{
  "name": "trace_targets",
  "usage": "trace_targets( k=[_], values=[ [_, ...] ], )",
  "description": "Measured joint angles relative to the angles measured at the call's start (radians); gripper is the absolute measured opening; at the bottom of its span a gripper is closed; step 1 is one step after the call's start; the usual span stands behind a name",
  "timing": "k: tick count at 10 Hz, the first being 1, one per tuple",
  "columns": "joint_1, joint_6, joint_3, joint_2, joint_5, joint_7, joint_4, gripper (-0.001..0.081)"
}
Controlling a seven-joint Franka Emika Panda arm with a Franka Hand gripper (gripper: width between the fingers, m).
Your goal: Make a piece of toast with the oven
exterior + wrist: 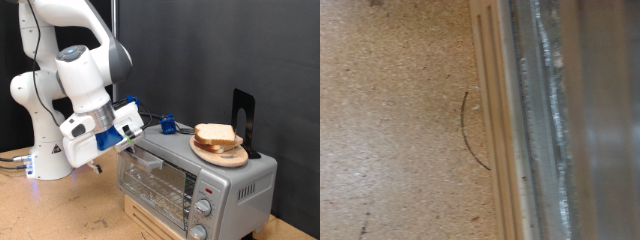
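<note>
The silver oven (190, 180) stands at the exterior view's lower right with its glass door shut and the bar handle (150, 160) across the top of the door. My gripper (129, 144) hangs at the oven's upper corner on the exterior view's left, just above the handle. Its fingers are hard to make out there. They do not show in the wrist view, which holds only a metal edge of the oven (545, 120) beside the chipboard table (390, 120). No separate piece of toast is in view. Stacked bread slices (216, 136) lie on a wooden plate (228, 157) on the oven's top.
A black stand (243, 115) rises behind the plate. A small blue object (168, 125) sits at the oven's back top edge. Two knobs (205, 207) and a red light (208, 188) mark the oven's front. The chipboard table (60, 210) spreads to the exterior view's left.
</note>
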Motion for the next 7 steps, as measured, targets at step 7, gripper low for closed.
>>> trace_targets(
  k=[7],
  values=[
    [-0.02, 0.055, -0.031, 0.123, 0.084, -0.08, 0.081, 0.0809]
  ],
)
